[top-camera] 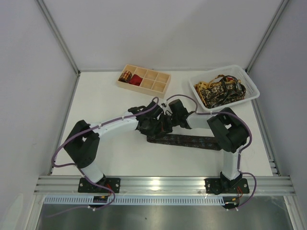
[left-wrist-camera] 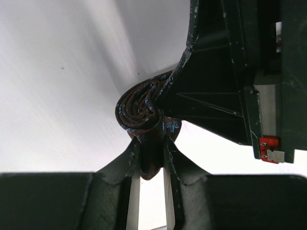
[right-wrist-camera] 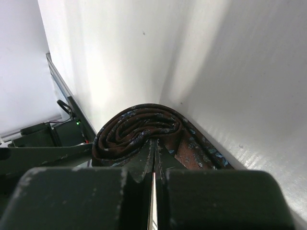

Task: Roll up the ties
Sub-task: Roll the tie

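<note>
A dark brown tie with blue flecks is partly rolled into a coil (left-wrist-camera: 138, 108), and its loose length (top-camera: 187, 140) lies flat across the table toward the right arm. My left gripper (left-wrist-camera: 151, 146) is shut on a fold of fabric at the coil's lower edge. My right gripper (right-wrist-camera: 156, 143) is shut, its fingertips against the outer edge of the coil (right-wrist-camera: 136, 129). In the top view the two grippers (top-camera: 162, 124) meet at mid-table and mostly hide the coil.
A pale wooden compartment tray (top-camera: 158, 81) stands at the back, holding a small coiled tie (top-camera: 125, 75) and a red one (top-camera: 136, 80). A white basket (top-camera: 252, 88) at the back right holds a tangle of gold-and-black ties (top-camera: 220, 90).
</note>
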